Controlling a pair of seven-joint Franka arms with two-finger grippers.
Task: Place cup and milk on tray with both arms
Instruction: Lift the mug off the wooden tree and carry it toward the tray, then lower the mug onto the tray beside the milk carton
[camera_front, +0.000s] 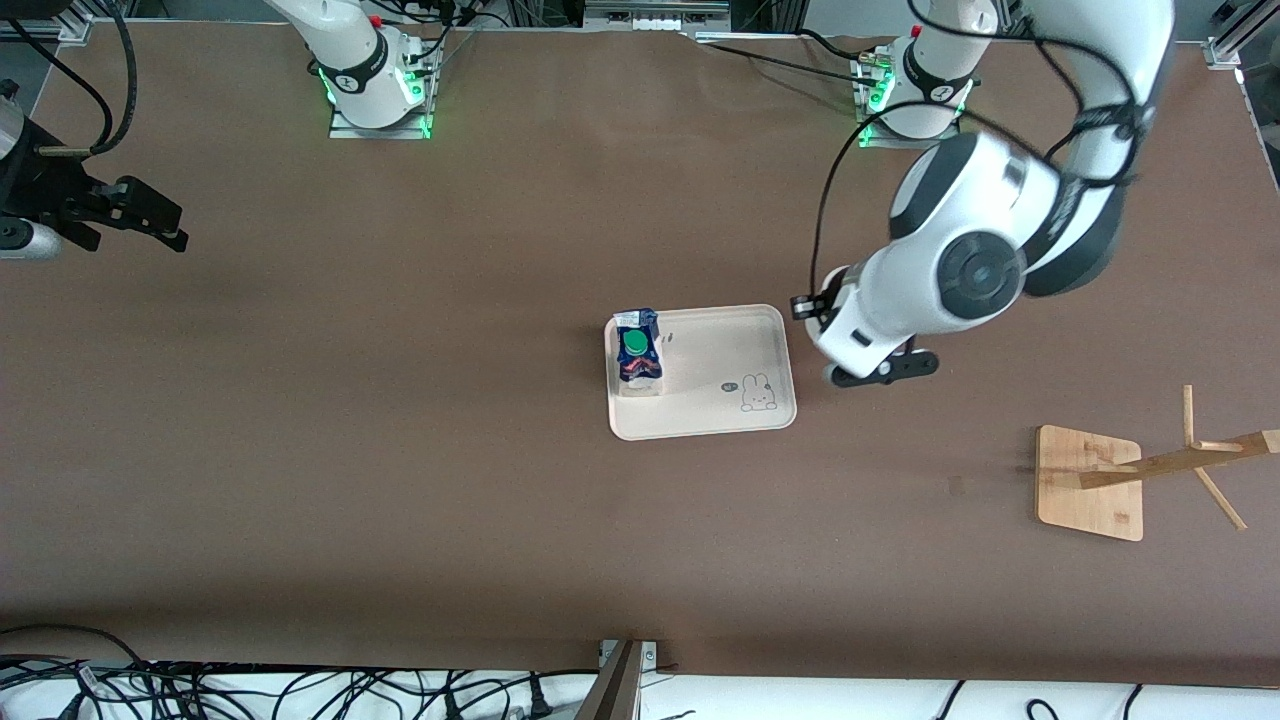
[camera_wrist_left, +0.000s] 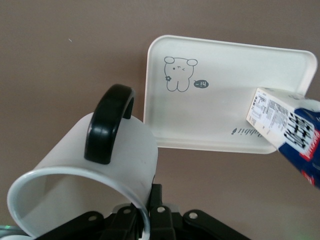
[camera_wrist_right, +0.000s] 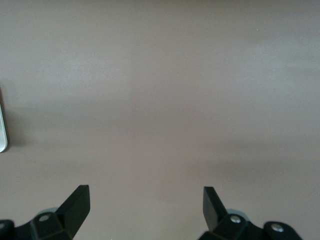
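The right gripper (camera_front: 150, 215) waits over bare table at the right arm's end, fingers spread wide and empty in its wrist view. The milk carton (camera_front: 638, 352) stands on the Rabbit tray (camera_front: 740, 340). Only the left wrist view shows the white cup (camera_wrist_left: 85, 170), black handle up, held by the left gripper (camera_front: 880, 368) just beside the tray.

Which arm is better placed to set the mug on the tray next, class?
Left: the left gripper holds the mug beside the tray, where the milk carton stands. The right gripper, open, waits at the table's edge.
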